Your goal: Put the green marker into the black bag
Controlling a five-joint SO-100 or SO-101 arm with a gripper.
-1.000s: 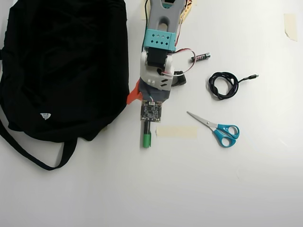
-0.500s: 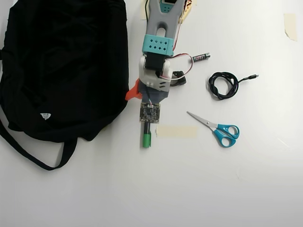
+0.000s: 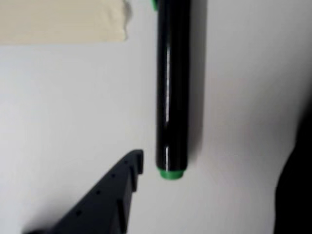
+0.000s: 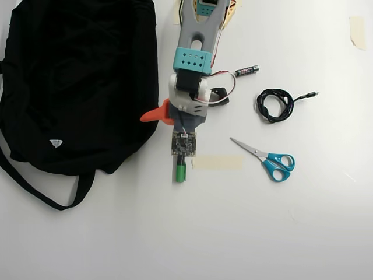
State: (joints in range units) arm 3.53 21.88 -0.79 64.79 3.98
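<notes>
Green marker (image 3: 171, 92) lies ungrasped on table; gripper (image 4: 165, 116) jaw is swung wider vs 1 s ago, prob. for grasp approach.

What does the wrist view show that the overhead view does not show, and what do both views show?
Only the wrist view shows the marker's black barrel with its small green tip and one dark finger of the pincer beside it, not touching. Only the overhead view shows the scissors, cable, battery and arm. Both show the green marker, the black bag and the tape strip.
</notes>
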